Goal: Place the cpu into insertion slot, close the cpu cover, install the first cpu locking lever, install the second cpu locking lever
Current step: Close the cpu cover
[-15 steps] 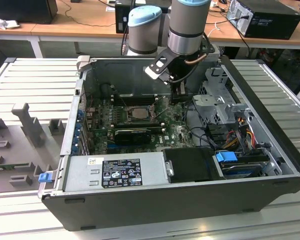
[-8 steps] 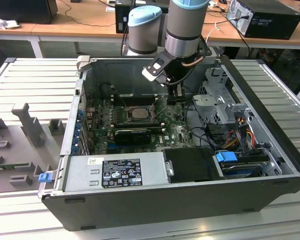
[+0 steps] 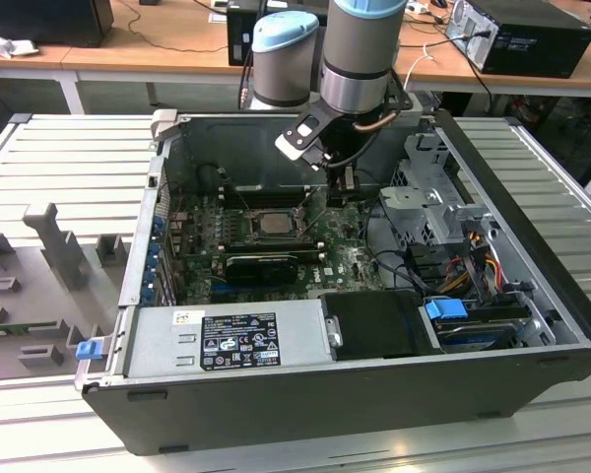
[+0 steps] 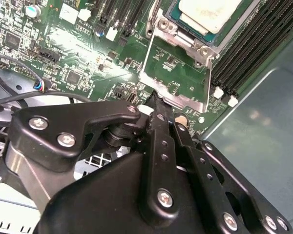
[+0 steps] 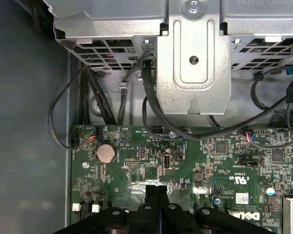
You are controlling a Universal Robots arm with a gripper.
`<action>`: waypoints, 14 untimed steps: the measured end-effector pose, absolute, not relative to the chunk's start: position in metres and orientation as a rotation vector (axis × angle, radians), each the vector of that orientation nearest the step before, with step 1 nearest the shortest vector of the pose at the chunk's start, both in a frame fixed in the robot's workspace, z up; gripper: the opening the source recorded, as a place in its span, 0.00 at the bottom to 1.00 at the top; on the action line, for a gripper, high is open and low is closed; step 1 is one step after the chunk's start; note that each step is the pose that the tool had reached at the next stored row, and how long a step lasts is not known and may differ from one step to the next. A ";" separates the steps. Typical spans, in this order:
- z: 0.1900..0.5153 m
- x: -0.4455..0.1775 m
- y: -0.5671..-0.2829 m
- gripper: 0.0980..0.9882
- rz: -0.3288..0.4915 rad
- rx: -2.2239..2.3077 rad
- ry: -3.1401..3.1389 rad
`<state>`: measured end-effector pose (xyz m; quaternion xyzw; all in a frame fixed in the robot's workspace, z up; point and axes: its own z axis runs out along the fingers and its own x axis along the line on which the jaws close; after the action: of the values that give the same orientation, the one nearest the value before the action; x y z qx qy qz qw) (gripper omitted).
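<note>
tool (image 4: pixel 156 101): fingers pressed together, empty (tips just beside cpu cover (image 4: pixel 178 80) edge)
cpu (image 3: pixel 273 223): mid-frame in exterior view, uncovered
cpu cover: swung open

The grey cylindrical robot arm (image 3: pixel 360 44), with a pale blue joint cap (image 3: pixel 284 34) beside it, stood near vertical in the exterior view, wrist lowermost. The black metal linkage gripper (image 3: pixel 343 182) hung beneath the wrist, pointing downward. In both wrist views this gripper (image 4: pixel 155 100) (image 5: pixel 156 187) showed its two narrow black fingers (image 5: pixel 150 195) pressed flat together, no gap visible and nothing held between them. The bolted side links (image 4: pixel 73 129) were folded inward.
</note>
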<state>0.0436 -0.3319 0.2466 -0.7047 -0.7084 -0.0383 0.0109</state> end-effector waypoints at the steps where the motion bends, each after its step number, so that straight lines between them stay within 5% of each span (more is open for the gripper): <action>1: 0.247 0.043 -0.332 0.01 -0.120 -2.199 -2.210; 14: 0.247 0.040 -0.332 0.01 -0.120 -2.199 -2.210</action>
<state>0.0404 -0.3319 0.2467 -0.7047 -0.7084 -0.0383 0.0109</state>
